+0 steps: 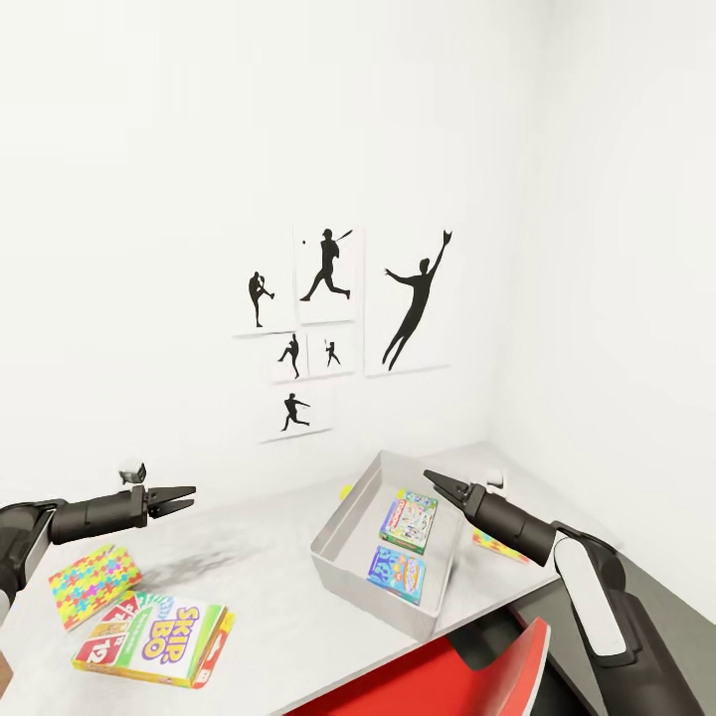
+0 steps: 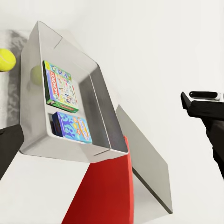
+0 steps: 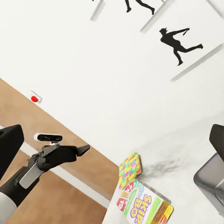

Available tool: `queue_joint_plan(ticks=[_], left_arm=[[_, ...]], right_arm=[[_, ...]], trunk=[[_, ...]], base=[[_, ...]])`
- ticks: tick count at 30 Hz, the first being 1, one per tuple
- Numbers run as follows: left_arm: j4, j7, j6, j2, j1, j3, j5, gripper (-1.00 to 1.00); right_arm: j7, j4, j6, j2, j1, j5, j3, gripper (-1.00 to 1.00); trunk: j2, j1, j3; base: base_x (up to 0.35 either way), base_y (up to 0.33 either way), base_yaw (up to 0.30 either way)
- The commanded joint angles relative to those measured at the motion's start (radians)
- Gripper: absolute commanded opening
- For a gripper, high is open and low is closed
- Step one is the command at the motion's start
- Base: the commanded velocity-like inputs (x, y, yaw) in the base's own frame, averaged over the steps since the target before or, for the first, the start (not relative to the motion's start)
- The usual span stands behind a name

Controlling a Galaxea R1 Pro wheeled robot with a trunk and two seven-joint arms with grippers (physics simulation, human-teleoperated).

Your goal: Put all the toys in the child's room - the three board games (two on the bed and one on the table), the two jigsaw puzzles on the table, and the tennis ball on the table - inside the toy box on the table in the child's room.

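Observation:
The light-grey toy box stands on the table and holds two board games, a green-edged pastel one and a blue one. The SKIP-BO board game and a jigsaw puzzle lie at the table's near left. A second jigsaw puzzle peeks out under my right arm. The tennis ball rests just behind the box. My left gripper hovers open above the left of the table. My right gripper hangs open over the box's far corner. Both are empty.
A red chair sits tucked at the table's front edge below the toy box. Black baseball-player pictures hang on the white wall behind the table. A second white wall closes the right side.

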Motion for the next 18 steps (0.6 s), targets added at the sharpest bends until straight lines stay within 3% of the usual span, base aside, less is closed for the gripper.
queue_joint_plan(ticks=[1, 7, 18], left_arm=[[0.000, -0.006, 0.011, 0.000, 0.000, 0.002, -0.006, 1.00], [0.000, -0.006, 0.011, 0.001, 0.000, 0.003, -0.006, 1.00], [0.000, -0.006, 0.011, -0.001, 0.000, 0.002, -0.008, 1.00]], right_arm=[[0.002, 0.000, 0.006, 0.000, 0.000, -0.001, -0.001, 1.00], [0.001, 0.000, 0.005, 0.001, 0.000, -0.001, -0.001, 1.00], [0.001, -0.001, 0.004, 0.001, 0.000, -0.001, -0.001, 1.00]], trunk=[[-0.001, 0.000, 0.000], [-0.001, 0.000, 0.000], [-0.001, 0.000, 0.000]], base=[[0.000, 0.000, 0.001], [0.000, 0.000, 0.116], [-0.049, 0.005, 0.264]])
